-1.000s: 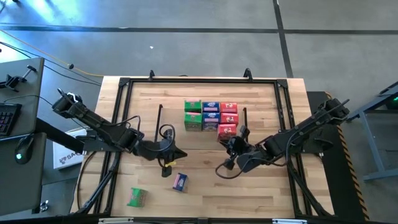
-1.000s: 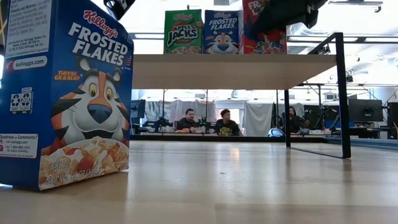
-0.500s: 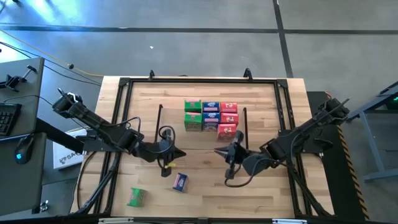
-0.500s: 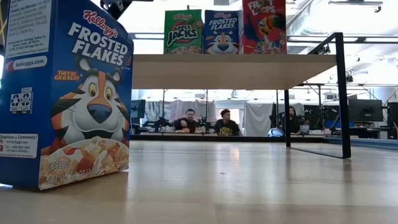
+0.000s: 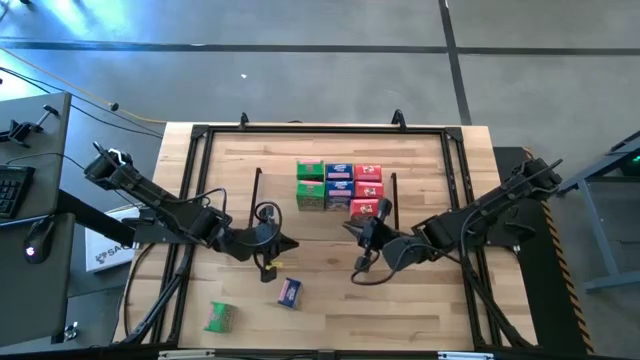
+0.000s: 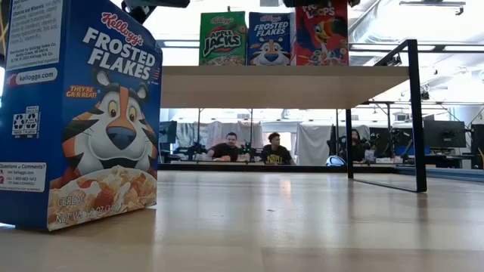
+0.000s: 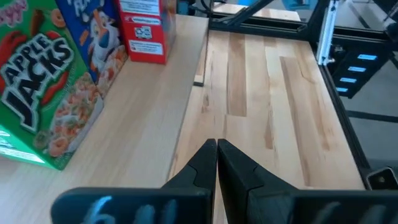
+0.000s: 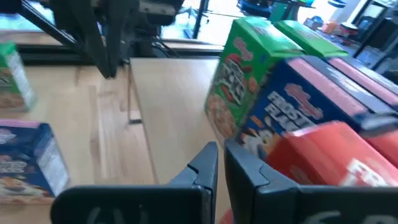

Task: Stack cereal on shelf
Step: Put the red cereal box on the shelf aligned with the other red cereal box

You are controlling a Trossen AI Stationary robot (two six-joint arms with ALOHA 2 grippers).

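Seven cereal boxes (image 5: 340, 187) stand grouped on the shelf (image 5: 278, 205): green pieces at the left, blue in the middle, red at the right, the red column reaching one box nearer the arms. From table height, an Apple Jacks, a Frosted Flakes and a Froot Loops front show side by side on the wood deck. Two pieces remain on the table (image 5: 420, 315) off the shelf: a blue box (image 5: 289, 292) and a green box (image 5: 220, 317), both near the front edge on the left arm's side. The right gripper (image 5: 349, 230), fingers closed on nothing, sits just in front of the nearest red box (image 5: 365, 209). The left gripper (image 5: 294, 248), likewise pinched shut and empty, hovers over bare wood in front of the shelf, near the blue box. The task is judged mostly complete; collecting and shelving the two loose boxes is what is left.
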